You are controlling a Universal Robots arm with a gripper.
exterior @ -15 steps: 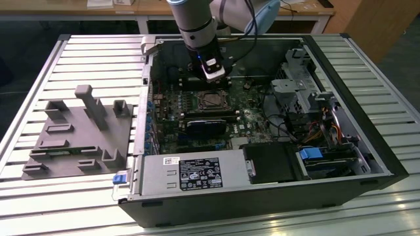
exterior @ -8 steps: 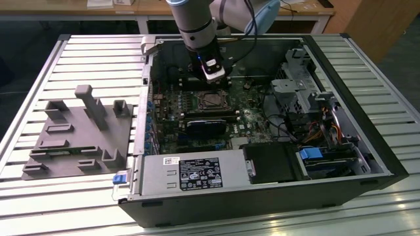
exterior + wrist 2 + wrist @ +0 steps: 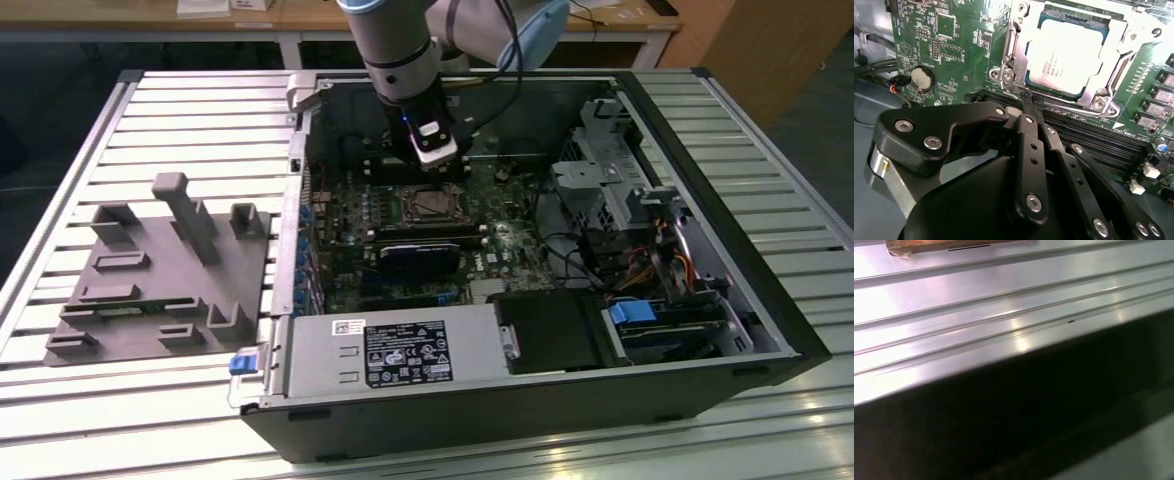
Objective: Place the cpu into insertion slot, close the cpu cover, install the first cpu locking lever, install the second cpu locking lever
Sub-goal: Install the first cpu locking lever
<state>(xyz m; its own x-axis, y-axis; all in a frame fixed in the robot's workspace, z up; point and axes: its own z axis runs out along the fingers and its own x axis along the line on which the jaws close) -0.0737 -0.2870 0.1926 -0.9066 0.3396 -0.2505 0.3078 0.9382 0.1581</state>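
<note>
Now, in the exterior view, an open computer case lies on a slatted metal bench, with a grey plastic fixture beside it towards the exterior view's left edge of the bench. The arm reaches down into the case, and the gripper hangs just above the far edge of the insertion slot on the green circuit board. In the second wrist view, the gripper has its black fingers drawn together, tips meeting with nothing seen between them, close over one corner of the socket. The cpu lies flat in the slot, its pale metal top facing up, and the cpu cover is down around it. Long black memory slots run along the near edge of the socket, and a coin battery sits well apart. In the first wrist view, bench slats run above a dark case wall.
</note>
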